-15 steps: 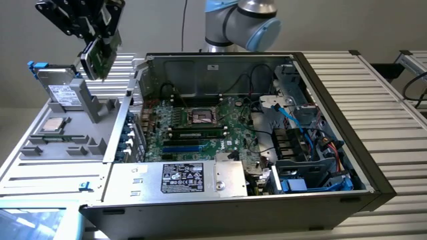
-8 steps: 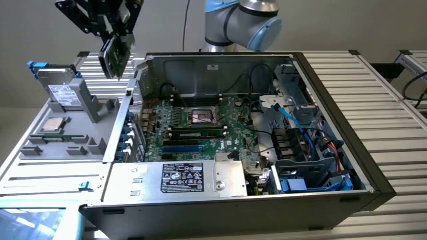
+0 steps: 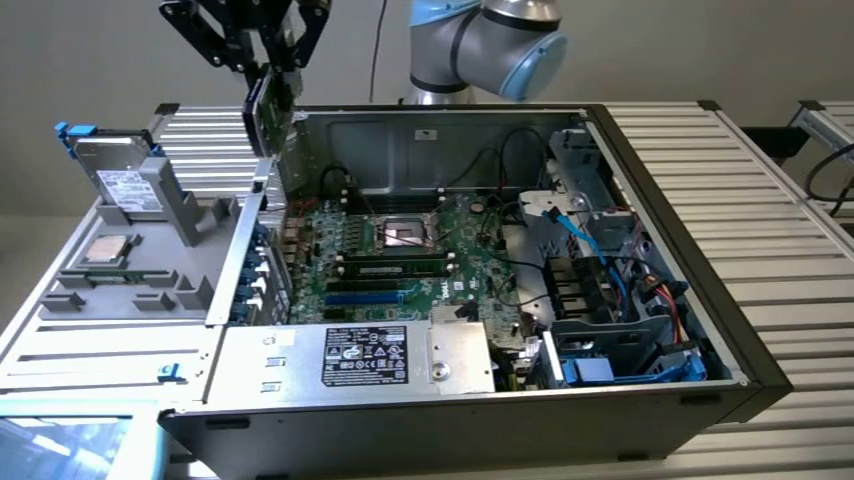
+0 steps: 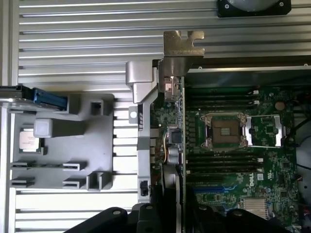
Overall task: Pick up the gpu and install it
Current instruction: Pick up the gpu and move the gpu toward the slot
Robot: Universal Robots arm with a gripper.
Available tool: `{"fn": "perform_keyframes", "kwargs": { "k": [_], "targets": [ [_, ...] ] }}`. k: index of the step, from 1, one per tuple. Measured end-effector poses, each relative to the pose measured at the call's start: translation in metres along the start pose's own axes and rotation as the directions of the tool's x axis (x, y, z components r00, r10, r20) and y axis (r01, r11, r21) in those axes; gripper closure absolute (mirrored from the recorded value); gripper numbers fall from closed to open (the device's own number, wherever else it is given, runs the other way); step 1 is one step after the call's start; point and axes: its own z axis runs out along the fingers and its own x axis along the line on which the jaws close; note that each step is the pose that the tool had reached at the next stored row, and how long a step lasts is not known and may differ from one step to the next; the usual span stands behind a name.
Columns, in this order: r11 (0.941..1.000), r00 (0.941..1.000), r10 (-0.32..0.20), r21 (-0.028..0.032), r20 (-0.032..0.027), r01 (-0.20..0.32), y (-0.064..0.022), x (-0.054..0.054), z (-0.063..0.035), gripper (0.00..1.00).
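As the arm hovers, a wide slatted table (image 3: pixel 787 200) carries everything. An open case (image 3: pixel 441 430) lies on its side along the table's middle. Inside, the motherboard (image 3: pixel 400 215) covers the case floor, with a blue slot (image 3: pixel 363 297) near the board's edge that faces the exterior view. A grey tray (image 3: pixel 134 300) sits just beside the case, at the table's edge on the exterior view's left.

The gpu (image 3: pixel 267 115) is up in the air, touching nothing below. It hangs over the case wall that borders the tray, near that wall's far corner. The claw (image 3: pixel 271 68) is clamped on the card's upper edge, so the card sits directly beneath it. The card hangs on edge, its long axis running roughly level toward the case's far side. The silver bracket (image 4: pixel 182 46) looks to be at the far end.

From where I stand, the slot is lower down and well apart from the card, toward the board's near edge. The gpu is picked up but not yet seated.
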Motion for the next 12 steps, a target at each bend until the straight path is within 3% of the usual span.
{"fn": "perform_keyframes", "kwargs": {
  "k": [3, 8, 12],
  "targets": [
    [1.0000, 1.0000, 0.000, 0.0027, 0.0000, 0.000, 0.0004, -0.014, 0.0000, 0.71],
    [0.9998, 1.0000, 0.000, 0.0192, 0.0008, 0.000, -0.0031, -0.031, 0.0000, 0.71],
    [0.9998, 1.0000, 0.000, 0.0218, 0.0008, 0.000, -0.0083, -0.044, 0.0013, 0.71]
  ]
}}
